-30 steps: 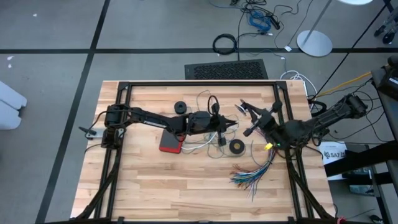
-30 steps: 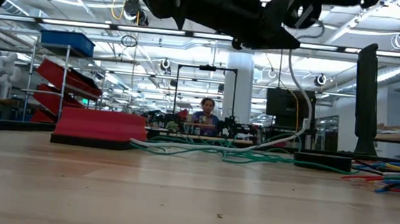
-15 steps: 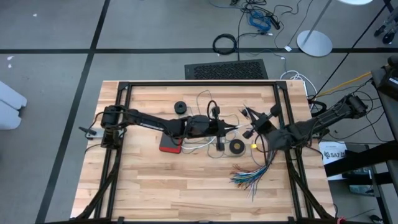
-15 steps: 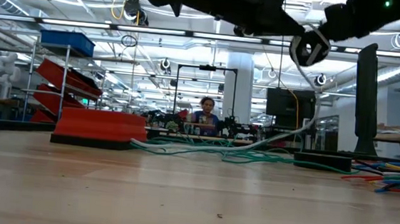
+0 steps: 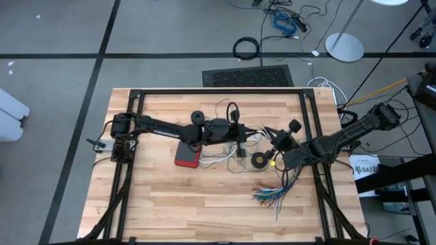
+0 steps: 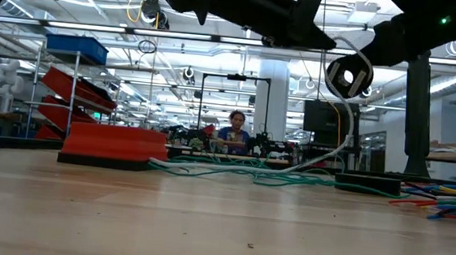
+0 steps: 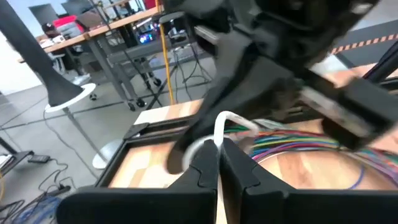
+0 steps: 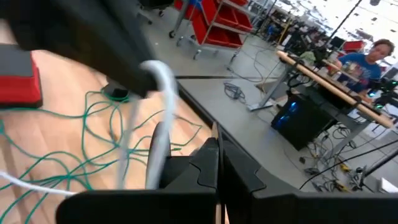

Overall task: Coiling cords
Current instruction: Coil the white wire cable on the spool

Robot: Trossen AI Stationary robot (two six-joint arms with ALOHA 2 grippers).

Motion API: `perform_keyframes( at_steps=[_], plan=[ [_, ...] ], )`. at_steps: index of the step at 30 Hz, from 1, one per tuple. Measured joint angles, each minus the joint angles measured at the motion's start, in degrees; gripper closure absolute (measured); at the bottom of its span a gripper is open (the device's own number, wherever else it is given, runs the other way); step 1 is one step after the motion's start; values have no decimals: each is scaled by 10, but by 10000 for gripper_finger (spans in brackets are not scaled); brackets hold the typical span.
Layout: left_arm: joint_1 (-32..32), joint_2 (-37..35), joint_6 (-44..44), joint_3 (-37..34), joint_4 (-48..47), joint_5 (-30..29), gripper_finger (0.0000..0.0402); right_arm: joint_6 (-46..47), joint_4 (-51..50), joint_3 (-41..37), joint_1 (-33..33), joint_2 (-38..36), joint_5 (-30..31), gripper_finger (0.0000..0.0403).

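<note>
Since a second ago the right gripper (image 5: pixel 271 139) has swung toward frame centre, fingers shut beside the white cord (image 7: pixel 219 124); the left gripper (image 5: pixel 255 134), pinching it, meets it.

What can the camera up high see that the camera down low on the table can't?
Only the high view shows the whole wooden table from above, the small black ring lying on it, and both arms reaching toward the middle, with the left gripper and right gripper close together. Only the low view shows the room behind the table, with red shelves and a person far off. Both show the red block, the teal-green cord, the white cord and the multicoloured wires.
</note>
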Motion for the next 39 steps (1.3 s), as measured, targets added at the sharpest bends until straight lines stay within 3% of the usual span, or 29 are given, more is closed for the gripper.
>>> perform_keyframes(
  at_steps=[9, 16, 21, 29, 39],
  plan=[
    [30, 0, -1, 0, -61, 1, 402, 2, 22, 0, 7, -4, -28, 403],
    [44, 0, -5, 0, -81, 24, 402, -73, 106, 0, 23, -30, -27, 403],
    [44, 3, -6, 0, -65, 26, 399, -109, 149, 0, 22, -43, -5, 403],
    [43, 37, -22, 0, -23, 45, 358, -161, 206, 0, 21, -47, 6, 403],
    [44, 82, -64, -1, 42, 43, 353, -245, 282, 0, 21, -48, 20, 403]
  ],
)
